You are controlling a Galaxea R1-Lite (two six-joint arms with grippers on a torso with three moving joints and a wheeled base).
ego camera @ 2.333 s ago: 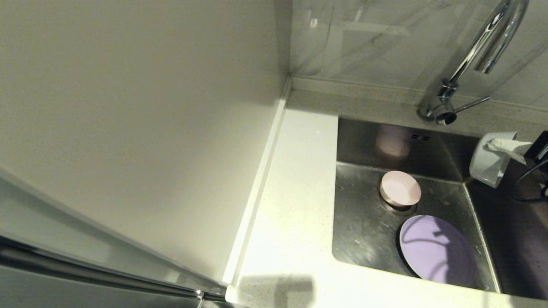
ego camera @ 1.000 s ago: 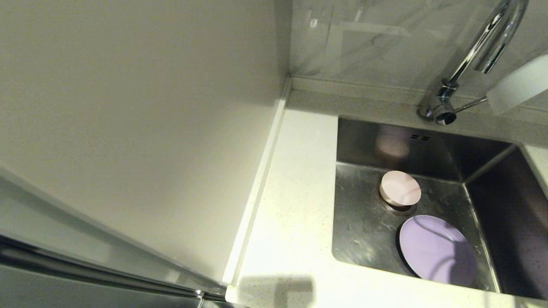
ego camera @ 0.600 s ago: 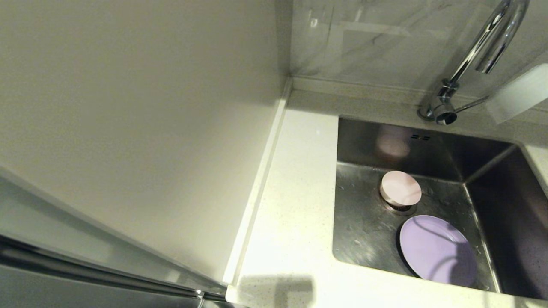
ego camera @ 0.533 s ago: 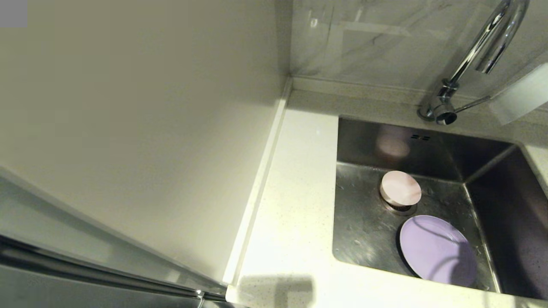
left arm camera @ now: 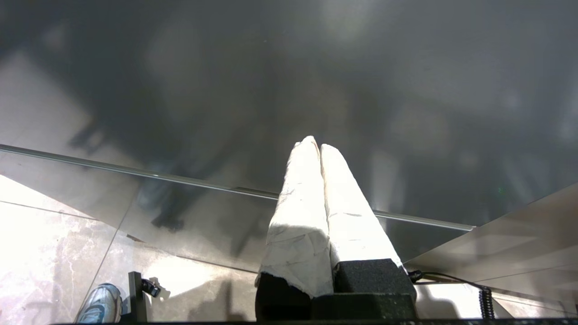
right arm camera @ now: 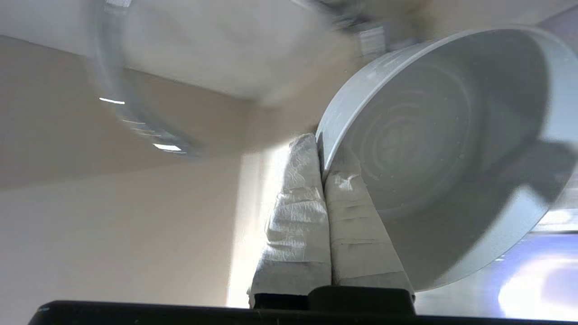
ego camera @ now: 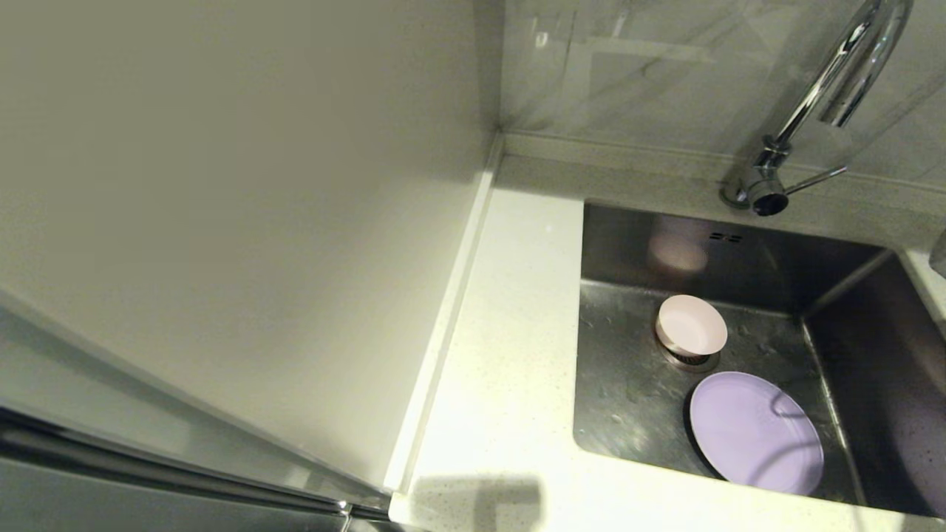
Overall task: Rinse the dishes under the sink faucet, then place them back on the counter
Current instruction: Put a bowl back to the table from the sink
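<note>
our right gripper point(right arm camera: 321, 149) is clamped on the rim of the light blue-grey bowl point(right arm camera: 433, 153), one wrapped white finger inside the wall and the other outside, and the bowl is tipped on edge so its ringed inner floor faces our wrist camera. behind it a curved shiny shape is too smeared for us to name. from our head camera only a grey sliver of the bowl point(ego camera: 940, 255) shows at the right edge, over the counter point(ego camera: 510, 355) past the sink's right rim.

our left gripper point(left arm camera: 319, 146) hangs parked out of the head view, its wrapped fingers pressed together on nothing, above a dark glossy surface and pale marbled floor tiles point(left arm camera: 45, 234).

in the sink point(ego camera: 628, 384), the pale pink bowl point(ego camera: 692, 325) sits mouth-up over the drain strainer, and the lilac plate point(ego camera: 755, 432) lies flat just in front of it, close but apart. the faucet point(ego camera: 828, 96) rises behind the basin's back rim, its thin lever point(ego camera: 813, 179) pointing to the right. the counter runs along the sink's left side up to the beige wall panel point(ego camera: 222, 222).
</note>
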